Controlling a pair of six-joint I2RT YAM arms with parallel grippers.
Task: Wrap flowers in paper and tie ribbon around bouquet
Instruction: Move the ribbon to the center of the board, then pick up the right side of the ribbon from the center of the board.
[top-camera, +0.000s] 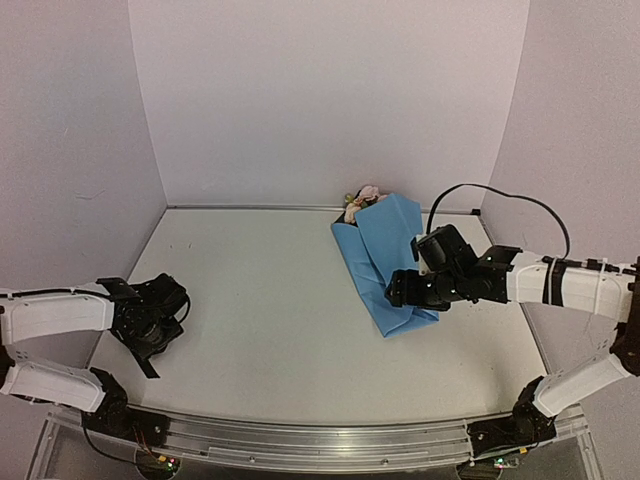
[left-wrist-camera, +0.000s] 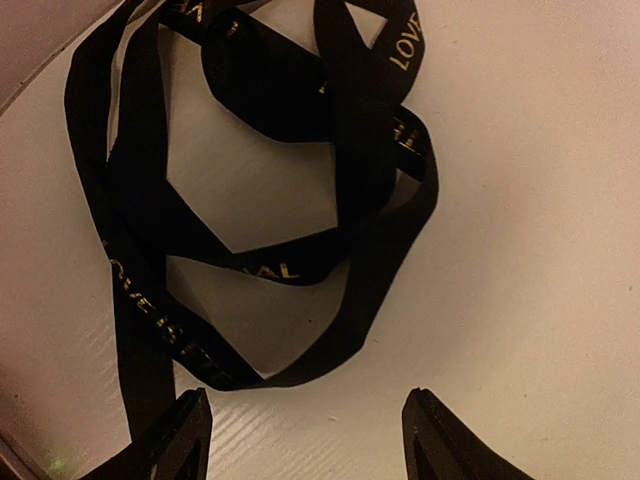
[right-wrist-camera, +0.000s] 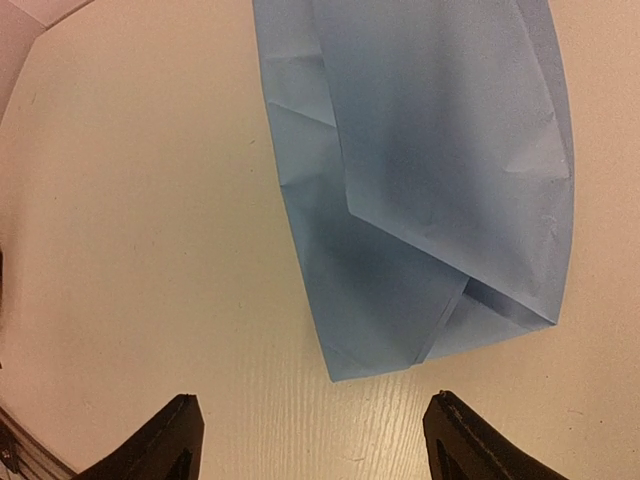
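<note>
Hovering above the coiled long black fabric ribbon with gold lettering (left-wrist-camera: 270, 95) at the table's near left, my left gripper (left-wrist-camera: 305, 430) has its jaws apart and empty. My right gripper (right-wrist-camera: 310, 440), also agape and holding nothing, waits just beside the folded light blue paper sheet (right-wrist-camera: 440, 150). Pale rose heads (top-camera: 362, 200) show at the sheet's far end.

Recommendation: pinch 1 strand, not the tangle. The ribbon's free end is possibly out of frame.

Smooth pale table (top-camera: 270, 300); plain white walls (top-camera: 320, 90).

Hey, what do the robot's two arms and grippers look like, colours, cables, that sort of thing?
The left arm and right arm are white tube-like links with black joints and black wrist housings. The right forearm wears black bands, and a thin black cable loops above it. The left gripper and right gripper each have two dark wedge-shaped fingers.
</note>
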